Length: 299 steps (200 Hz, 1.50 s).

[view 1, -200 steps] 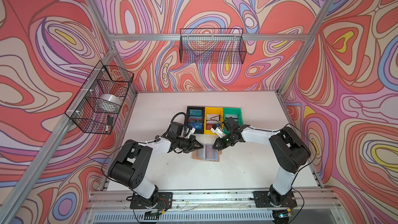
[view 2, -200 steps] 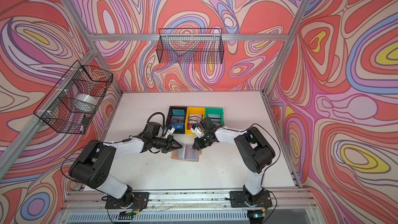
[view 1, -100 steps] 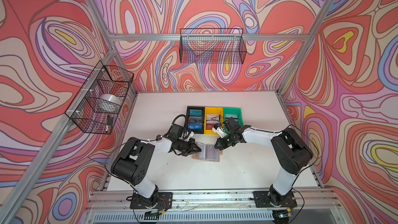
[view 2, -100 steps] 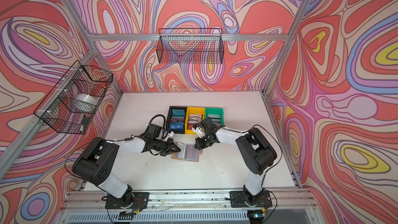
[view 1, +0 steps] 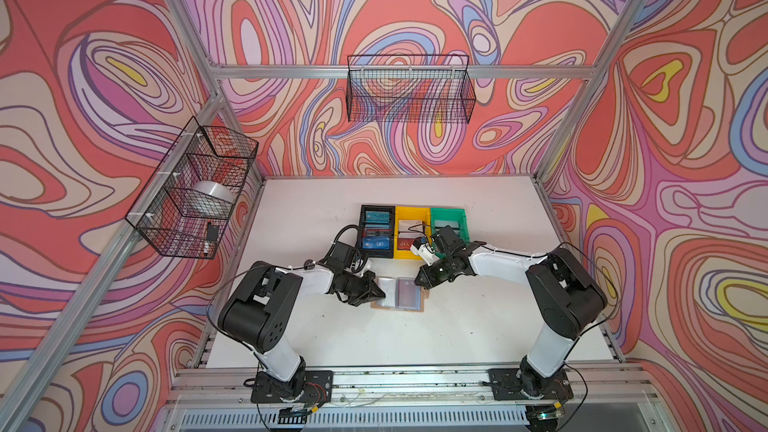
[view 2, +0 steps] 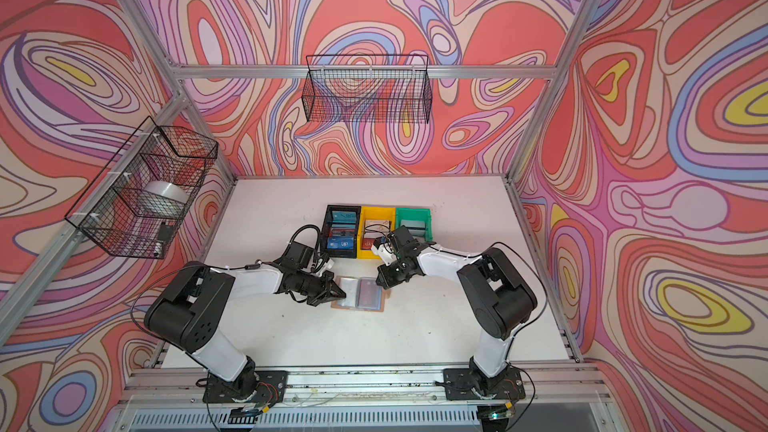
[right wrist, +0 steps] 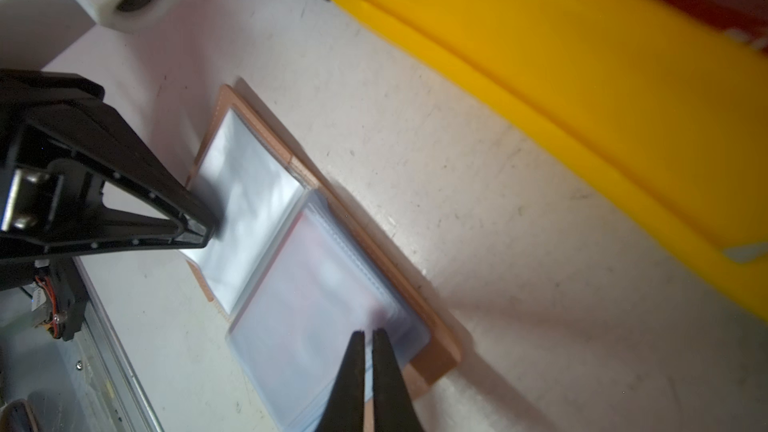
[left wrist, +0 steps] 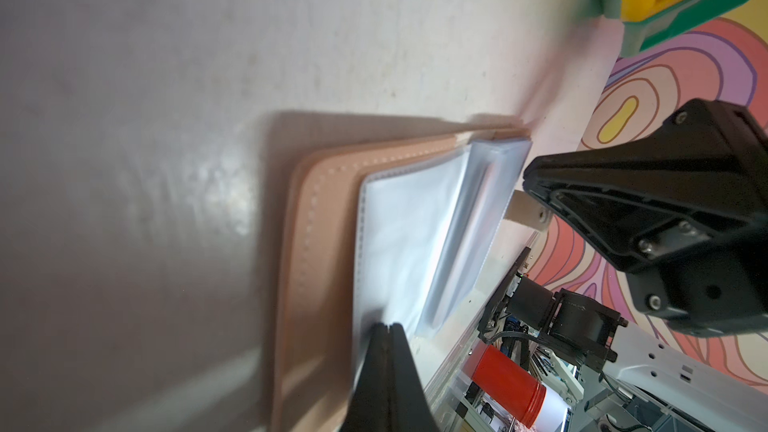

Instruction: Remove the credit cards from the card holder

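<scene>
swirly red and purple walls [view 1: 415, 2] surround a white table [view 1: 374, 342], a wire basket [view 1: 409, 89] hanging at the back.

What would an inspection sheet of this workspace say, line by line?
surface: white tabletop, faint scuffs.
job's things: tan leather-like card holder lies open flat; reddish card in the clear sleeve by the right gripper; other sleeve shows none.
clutter: black plastic bin with blue cards, yellow plastic bin with a dark red card, green plastic bin, in a row.
grippers: left gripper shut, tip on the other sleeve; right gripper almost shut at the card's sleeve.
cables: black cable loop behind the left wrist.
surroundings: black wire basket on the side wall holds a silvery roll; second wire basket on the back wall.
</scene>
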### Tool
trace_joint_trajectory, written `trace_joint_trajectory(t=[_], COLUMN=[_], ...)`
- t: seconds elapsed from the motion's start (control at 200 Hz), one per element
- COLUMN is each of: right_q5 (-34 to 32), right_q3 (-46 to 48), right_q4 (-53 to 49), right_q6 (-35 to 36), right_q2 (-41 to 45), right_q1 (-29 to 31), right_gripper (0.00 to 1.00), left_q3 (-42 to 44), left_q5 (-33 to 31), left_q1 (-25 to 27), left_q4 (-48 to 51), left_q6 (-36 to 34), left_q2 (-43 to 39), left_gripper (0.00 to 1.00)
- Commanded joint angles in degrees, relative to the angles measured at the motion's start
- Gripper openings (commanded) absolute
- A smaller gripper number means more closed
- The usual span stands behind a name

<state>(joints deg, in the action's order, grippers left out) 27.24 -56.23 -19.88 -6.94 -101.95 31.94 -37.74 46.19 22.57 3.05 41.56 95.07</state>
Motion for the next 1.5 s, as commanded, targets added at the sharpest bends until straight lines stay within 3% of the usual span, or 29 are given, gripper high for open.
trace_joint_trajectory(t=[0.0, 1.492], right_q5=[1.7, 11.7], right_q3=[0.2, -4.9], right_q4=[0.9, 2.0], right_q6=[-0.6, -1.0], right_q2=[-1.8, -7.3], right_q1=[-0.1, 3.0], right_gripper=[0.09, 0.13], left_q3=[-0.4, 0.3], left_q5=[-1.1, -0.7], left_q1=[0.3, 0.5], left_q4=[1.8, 0.8], left_q6=[-0.9, -1.4], left_q2=[0.9, 1.9], left_gripper=[0.00, 0.00])
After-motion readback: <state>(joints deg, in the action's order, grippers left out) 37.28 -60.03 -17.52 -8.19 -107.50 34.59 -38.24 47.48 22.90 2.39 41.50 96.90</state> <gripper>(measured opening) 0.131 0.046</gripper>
